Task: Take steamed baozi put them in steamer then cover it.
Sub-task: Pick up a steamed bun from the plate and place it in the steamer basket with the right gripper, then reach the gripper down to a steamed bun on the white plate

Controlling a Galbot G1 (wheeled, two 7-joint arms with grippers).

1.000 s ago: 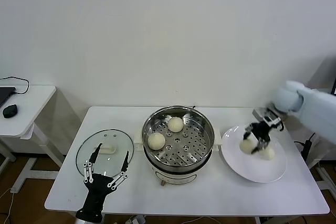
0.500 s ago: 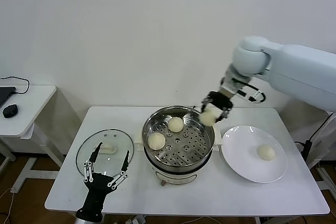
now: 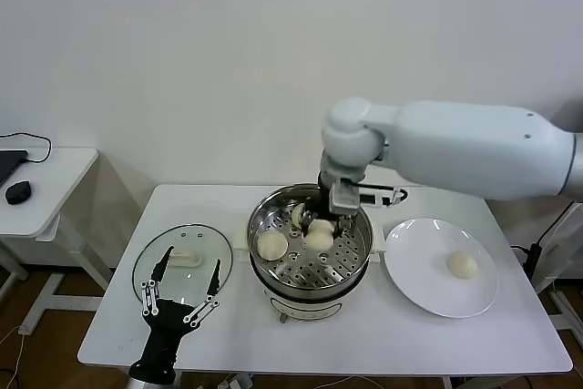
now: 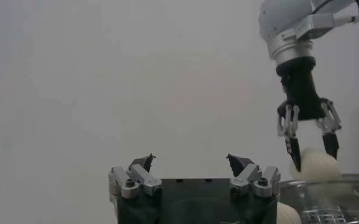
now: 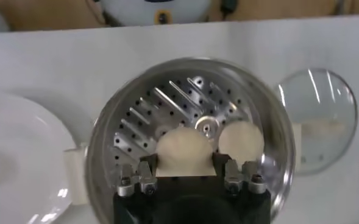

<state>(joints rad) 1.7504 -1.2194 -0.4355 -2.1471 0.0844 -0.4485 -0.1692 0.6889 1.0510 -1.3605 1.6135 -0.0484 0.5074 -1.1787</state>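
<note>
Spread wide and empty, the left gripper (image 3: 182,296) hovers over the round clear glass cover (image 3: 181,264) lying on the white table (image 3: 109,334). Inside the shiny stainless-steel steamer (image 3: 310,266), the right gripper (image 3: 321,228) clasps a third pale cream-white baozi (image 3: 319,239), with two already on the tray. One baozi (image 3: 463,265) waits on the flat white plate (image 3: 428,293); covering remains. No writing is readable.

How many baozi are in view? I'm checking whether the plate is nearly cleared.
4. Two baozi lie on the steamer tray, a third is held over that tray by the right gripper, and one is on the white plate.
</note>
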